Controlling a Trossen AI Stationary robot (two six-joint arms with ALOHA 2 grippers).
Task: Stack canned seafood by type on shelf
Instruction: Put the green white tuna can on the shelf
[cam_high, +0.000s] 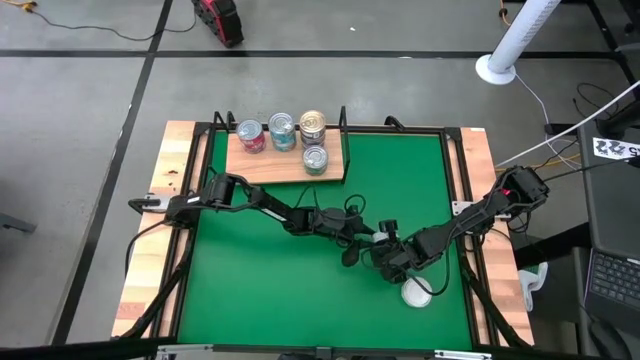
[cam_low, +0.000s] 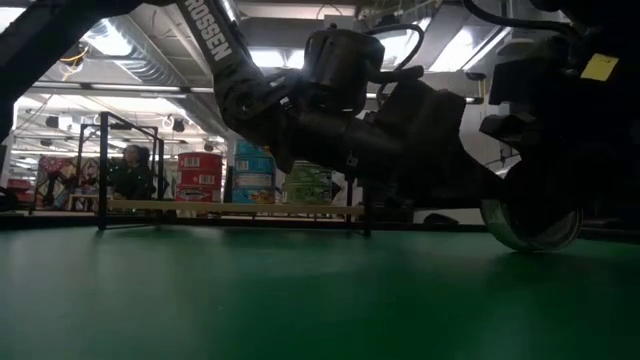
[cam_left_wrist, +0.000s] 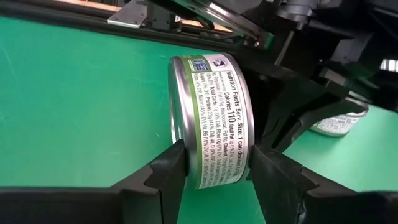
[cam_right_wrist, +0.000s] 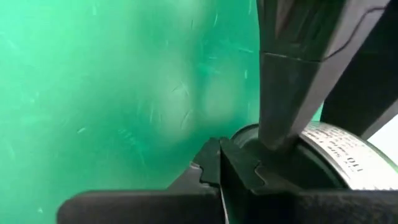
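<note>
Tins (cam_high: 283, 133) of seafood stand on the shelf (cam_high: 262, 166), a light wooden board with thin black uprights at the far left part of the green mat (cam_high: 262, 270). Seen from above, there are four spots: a red-labelled stack at the left, a teal one beside it, a gold-tan one next, and one more tin just in front of the gold one. From table height the red, teal and green labels show in a row on the board (the far room and a person lie behind them).

Near the middle of the mat the two arms meet. The left gripper (cam_left_wrist: 214, 171) has its two dark fingers (cam_left_wrist: 169, 171) pressed against the flat ends of a can (cam_left_wrist: 208, 118) that lies on its side, the green-trimmed label with its nutrition print facing the wrist camera. The jaws stand partly apart, only as wide as the tin's height, and the tin sits squeezed between them.

The right gripper (cam_high: 400, 262) is just beside the left one, low over the mat, its fingers closed together with nothing between them. In its own wrist view the left gripper's tin (cam_right_wrist: 323, 158) lies close behind the finger tips, and I cannot tell whether they touch it. From above, a pale round tin (cam_high: 416, 293) lies on the mat just nearer the front edge than that gripper.
</note>
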